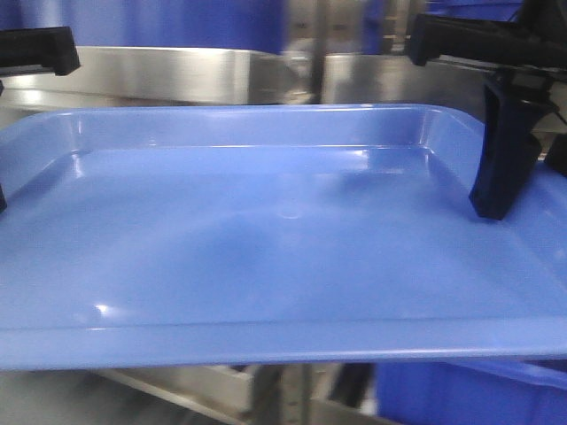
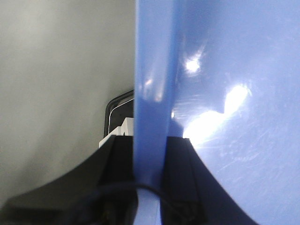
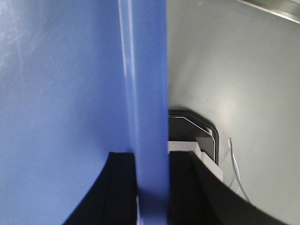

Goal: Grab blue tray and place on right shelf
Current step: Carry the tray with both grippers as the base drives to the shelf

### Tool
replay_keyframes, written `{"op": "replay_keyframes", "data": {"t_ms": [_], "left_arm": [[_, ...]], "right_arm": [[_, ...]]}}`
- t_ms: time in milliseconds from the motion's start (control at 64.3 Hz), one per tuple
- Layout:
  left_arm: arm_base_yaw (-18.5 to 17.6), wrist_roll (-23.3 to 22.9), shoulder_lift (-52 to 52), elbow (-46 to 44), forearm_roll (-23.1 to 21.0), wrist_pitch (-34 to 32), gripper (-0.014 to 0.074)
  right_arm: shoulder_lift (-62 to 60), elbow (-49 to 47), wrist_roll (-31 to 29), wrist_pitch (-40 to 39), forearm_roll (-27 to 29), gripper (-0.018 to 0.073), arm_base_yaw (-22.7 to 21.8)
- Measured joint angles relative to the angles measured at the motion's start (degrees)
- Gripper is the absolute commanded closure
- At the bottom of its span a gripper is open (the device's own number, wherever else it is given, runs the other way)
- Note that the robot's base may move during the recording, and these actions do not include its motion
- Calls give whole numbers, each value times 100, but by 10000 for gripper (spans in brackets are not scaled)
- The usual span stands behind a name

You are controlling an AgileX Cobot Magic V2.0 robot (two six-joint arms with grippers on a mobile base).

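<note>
The tray (image 1: 283, 239) fills nearly the whole front view, its glossy floor bare and level, its near rim running across the lower part of the frame and its far rim across the upper part; it is held up between the two grippers, clear of anything under it that shows. At the right of the frame the right gripper (image 1: 496, 190) has one black finger reaching down inside the tray against the right wall. In the right wrist view the tray's rim (image 3: 145, 117) runs straight up the middle, and the right gripper (image 3: 152, 159) is pinching it, with a black finger (image 3: 122, 183) on the tray's inner side and the other on the outer. In the left wrist view the left gripper (image 2: 150, 150) is likewise pressed onto the opposite rim (image 2: 152, 70), a finger (image 2: 180, 164) on each side of it; in the front view only bits of the left gripper (image 1: 35, 49) show at the left edge. Beyond the far rim, across the top of the front view, lies the shiny steel front edge of the shelf (image 1: 177, 75); the tray sits lower in frame than it, and I cannot tell whether they touch. A dark blue bin (image 1: 159, 22) stands above that edge, and another bin (image 1: 469, 394) shows at lower right under the tray
</note>
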Motion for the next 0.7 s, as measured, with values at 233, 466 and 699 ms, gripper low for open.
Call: {"op": "replay_keyframes", "data": {"t_ms": [233,466,699], "left_arm": [[0,0,0,0,0,0,645],[0,0,0,0,0,0,645],[0,0,0,0,0,0,645]], "right_arm": [[0,0,0,0,0,396,0],[0,0,0,0,0,396,0],[0,0,0,0,0,396,0]]}}
